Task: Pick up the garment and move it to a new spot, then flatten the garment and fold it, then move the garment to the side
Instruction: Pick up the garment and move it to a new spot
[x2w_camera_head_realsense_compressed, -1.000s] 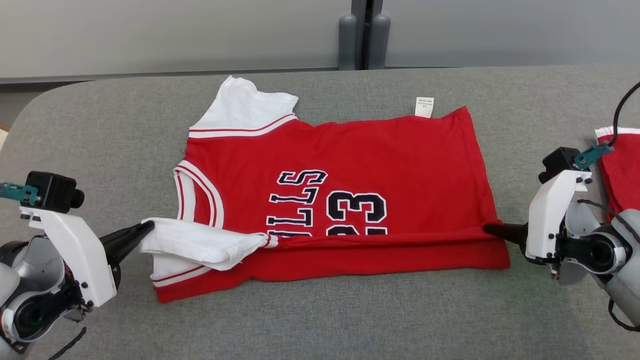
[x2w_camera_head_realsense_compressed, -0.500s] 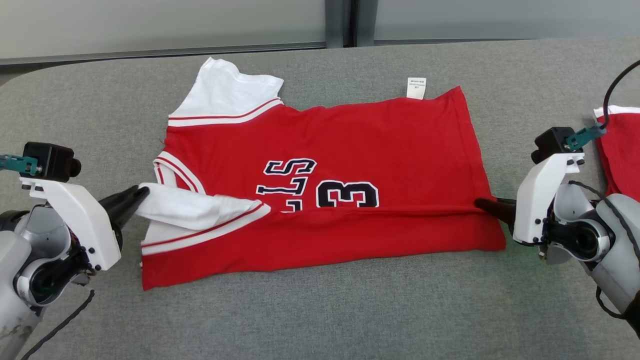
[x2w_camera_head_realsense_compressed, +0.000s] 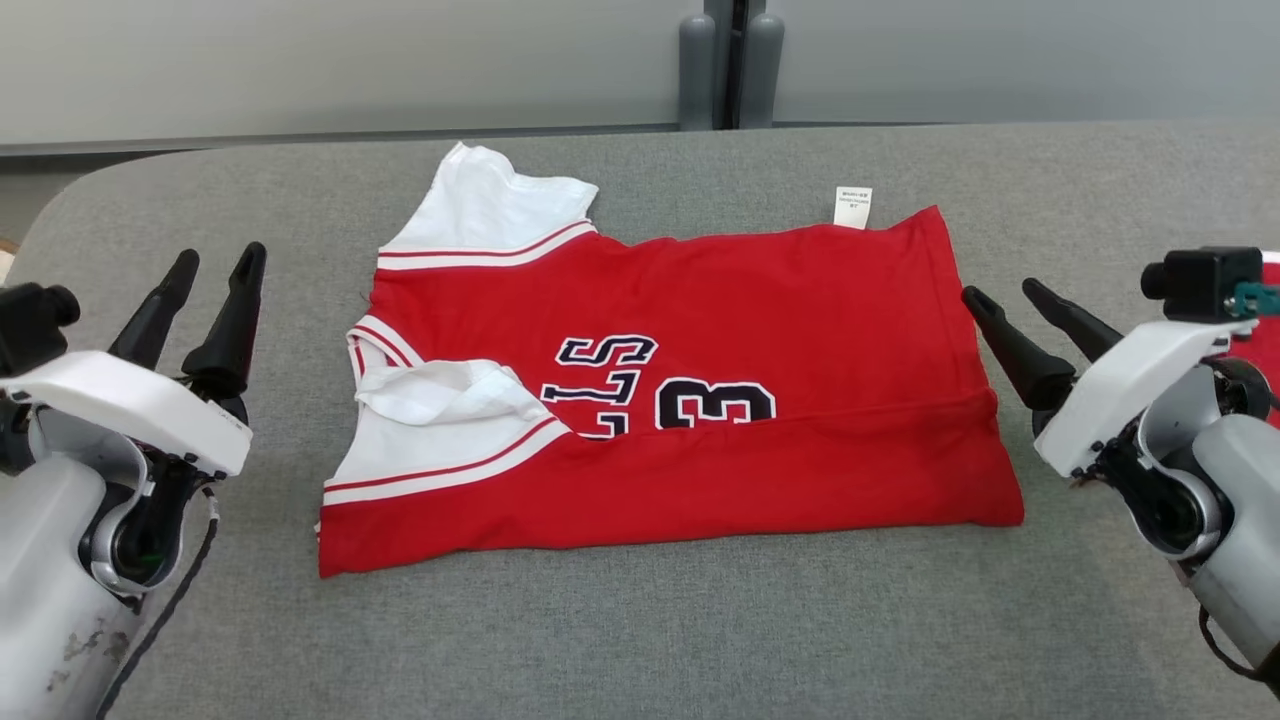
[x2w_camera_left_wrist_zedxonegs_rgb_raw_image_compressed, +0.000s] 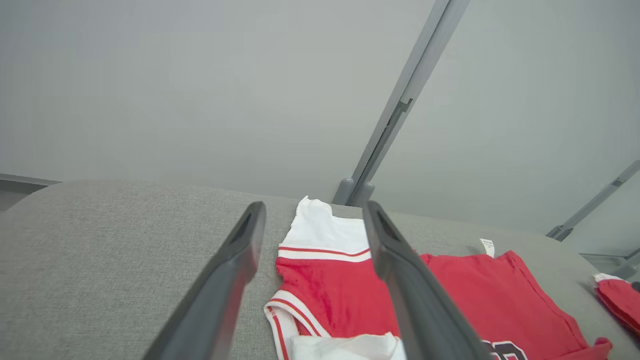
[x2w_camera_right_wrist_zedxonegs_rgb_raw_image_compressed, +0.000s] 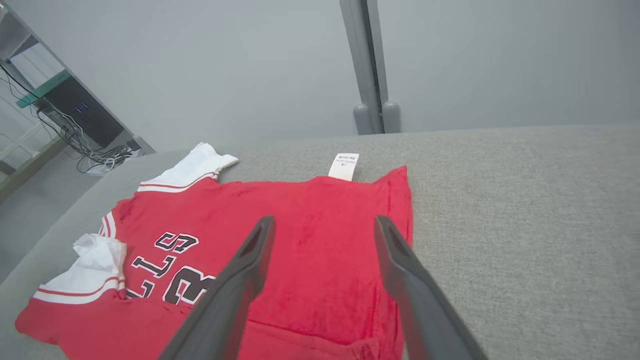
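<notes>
The garment (x2w_camera_head_realsense_compressed: 700, 300) is a red jersey with white sleeves and black lettering. It lies flat on the grey table (x2w_camera_head_realsense_compressed: 620, 640), its near long edge folded over the number. The jersey also shows in the left wrist view (x2w_camera_left_wrist_zedxonegs_rgb_raw_image_compressed: 340, 295) and the right wrist view (x2w_camera_right_wrist_zedxonegs_rgb_raw_image_compressed: 320, 235). My left gripper (x2w_camera_head_realsense_compressed: 217, 262) is open, lifted to the left of the jersey and holding nothing; its fingers (x2w_camera_left_wrist_zedxonegs_rgb_raw_image_compressed: 220, 290) spread wide. My right gripper (x2w_camera_head_realsense_compressed: 1008, 292) is open beside the jersey's right edge, empty, with both fingers (x2w_camera_right_wrist_zedxonegs_rgb_raw_image_compressed: 230, 295) apart above the cloth.
Another red and white cloth (x2w_camera_head_realsense_compressed: 1262, 340) lies at the table's right edge behind my right arm, also seen as a red cloth (x2w_camera_left_wrist_zedxonegs_rgb_raw_image_compressed: 617, 302) far right. A grey wall with a vertical post (x2w_camera_head_realsense_compressed: 735, 65) stands behind the table. Cables and shelving (x2w_camera_right_wrist_zedxonegs_rgb_raw_image_compressed: 65, 125) are off to the left.
Both grippers let go of the folded edge and opened. They drew back from the jersey and turned their fingers up. The white sleeve and the fold now rest on the jersey.
</notes>
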